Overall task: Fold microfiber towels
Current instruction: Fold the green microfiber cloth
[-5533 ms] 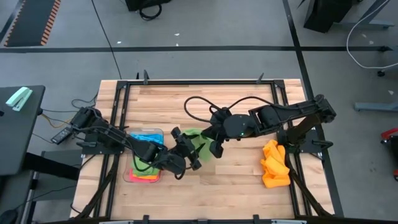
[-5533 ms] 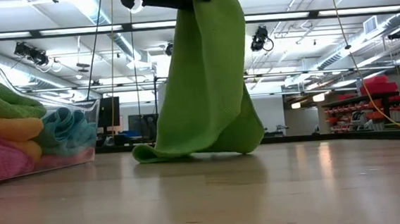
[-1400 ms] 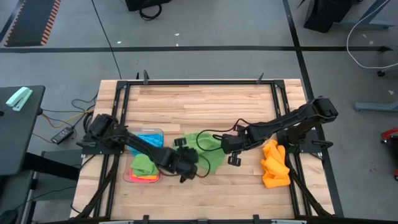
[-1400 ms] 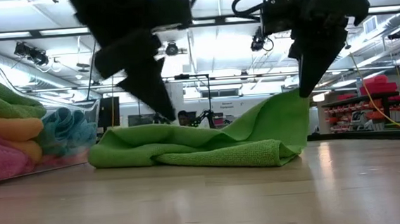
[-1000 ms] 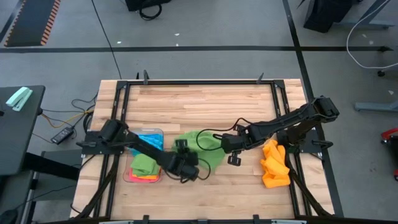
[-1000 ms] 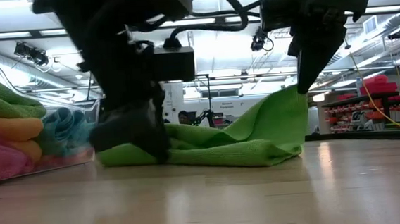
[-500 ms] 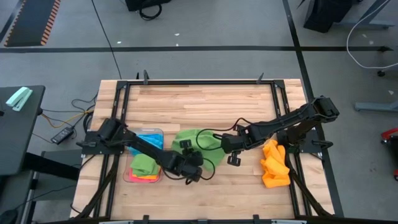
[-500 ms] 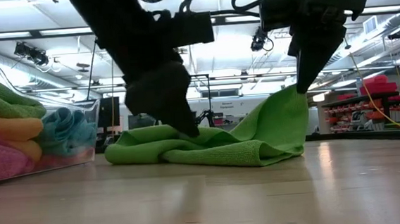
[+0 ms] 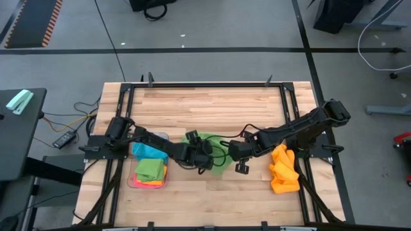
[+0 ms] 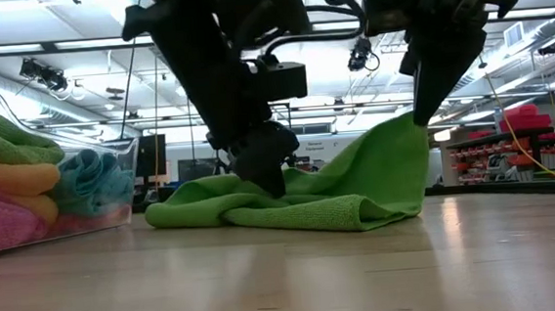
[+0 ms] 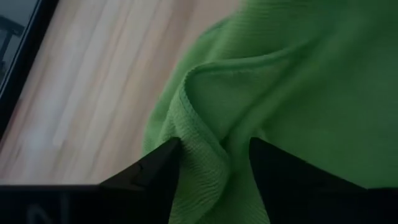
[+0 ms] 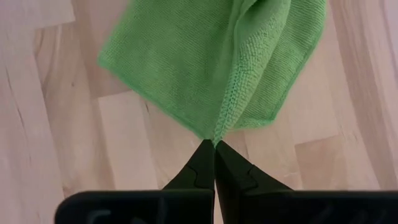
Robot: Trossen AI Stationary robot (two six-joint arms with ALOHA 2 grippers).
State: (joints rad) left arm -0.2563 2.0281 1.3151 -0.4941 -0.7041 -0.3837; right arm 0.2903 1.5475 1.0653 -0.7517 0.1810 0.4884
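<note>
1. Green microfiber towel point(image 10: 300, 198) rumpled mid-worktop point(image 9: 212, 192), just beside the clear tray point(image 9: 131, 183) of stacked towels point(image 9: 149, 170).
2. Right claw point(image 12: 214, 144) clenched on one towel corner, lifting it.
3. Left claw point(image 11: 211, 163) spread, astride a raised fold, not pinching.
4. Likely light, limp, non-slippery; best gripped at corners or hemmed edges.
5. No readable writing or labels.

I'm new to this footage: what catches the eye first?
A bright green towel lies rumpled at the table's middle, one corner pinched up by the right gripper. The left gripper straddles a fold on its other side. A clear tray of coloured towels sits at the left.
</note>
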